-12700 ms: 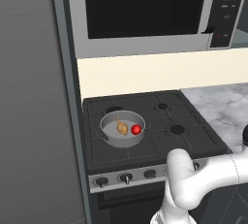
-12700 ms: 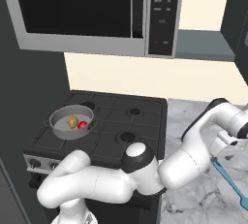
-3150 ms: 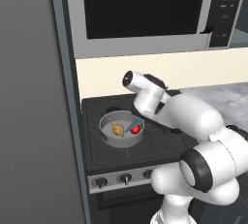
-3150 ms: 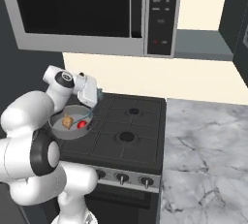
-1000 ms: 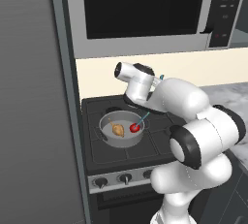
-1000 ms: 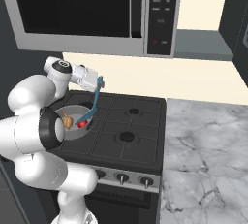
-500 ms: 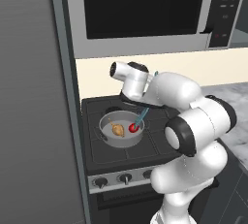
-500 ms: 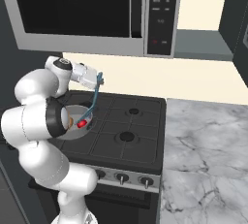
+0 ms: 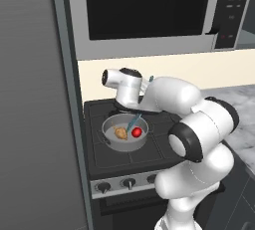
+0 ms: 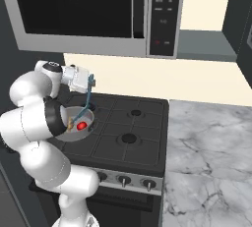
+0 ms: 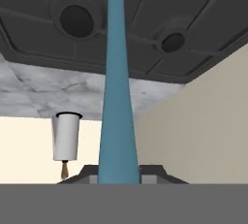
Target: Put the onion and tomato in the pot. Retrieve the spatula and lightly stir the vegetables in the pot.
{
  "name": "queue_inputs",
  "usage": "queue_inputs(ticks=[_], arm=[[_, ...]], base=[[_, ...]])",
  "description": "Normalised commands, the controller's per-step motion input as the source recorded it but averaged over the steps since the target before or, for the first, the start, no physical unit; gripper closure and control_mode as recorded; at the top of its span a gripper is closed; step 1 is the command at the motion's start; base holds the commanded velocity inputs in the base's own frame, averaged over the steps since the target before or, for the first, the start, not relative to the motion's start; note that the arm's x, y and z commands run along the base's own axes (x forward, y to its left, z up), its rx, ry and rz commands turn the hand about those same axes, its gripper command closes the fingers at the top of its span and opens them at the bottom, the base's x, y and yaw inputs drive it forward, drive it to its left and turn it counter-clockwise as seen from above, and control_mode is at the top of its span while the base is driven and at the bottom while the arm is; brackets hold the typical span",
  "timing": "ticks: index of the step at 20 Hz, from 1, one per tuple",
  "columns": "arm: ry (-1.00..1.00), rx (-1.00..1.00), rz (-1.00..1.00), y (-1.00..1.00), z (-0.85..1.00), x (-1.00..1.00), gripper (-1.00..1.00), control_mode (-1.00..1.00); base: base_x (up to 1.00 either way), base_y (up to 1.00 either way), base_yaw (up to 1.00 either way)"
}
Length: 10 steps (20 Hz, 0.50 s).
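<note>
Pot (image 9: 125,133) seen from the left base view on the front left burner of the black stove (image 9: 164,149), grey and round; inside it the onion (image 9: 120,133) toward the left and the tomato (image 9: 136,132) just beside it on the right, close but whether touching cannot be told; spatula (image 9: 135,121) slanting down into the pot, lower end between and above the two vegetables, upper end poking out past the white wrist near the back wall; hand (image 9: 144,85) turned sideways over the rear of the pot, largely masked by the arm, closed around the teal handle; microwave (image 9: 149,10) hanging above.

Seen from the right base view: hand (image 10: 90,83) held out level from the folded arm, above the far rim of the pot (image 10: 75,121); spatula (image 10: 88,97) gripped at its upper end and hanging nearly upright, blade down inside the pot by the vegetables; tomato (image 10: 82,125) bright red inside, onion (image 10: 72,122) just left of it and partly hidden by the arm; marbled surface (image 10: 206,172) to the right of the stove.

Seen from the hand view, rolled over: spatula (image 11: 116,97) running from the bottom centre straight up the frame, pinched between the two finger pads (image 11: 150,172) at its wide end; stove burners showing at the top; a white cup-like object (image 11: 65,140) on the marbled surface, well apart from the spatula.
</note>
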Motion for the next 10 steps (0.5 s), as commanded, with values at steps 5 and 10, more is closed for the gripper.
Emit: queue_inputs(ticks=[5, 10], arm=[[-0.09, 0.00, 0.05, 0.13, 0.28, -0.15, 1.00, -1.00], [-0.02, 0.00, 0.06, -0.39, 0.09, -0.17, 1.00, -1.00]], base=[[0.00, 0.00, 0.00], [0.00, 0.00, 0.00]])
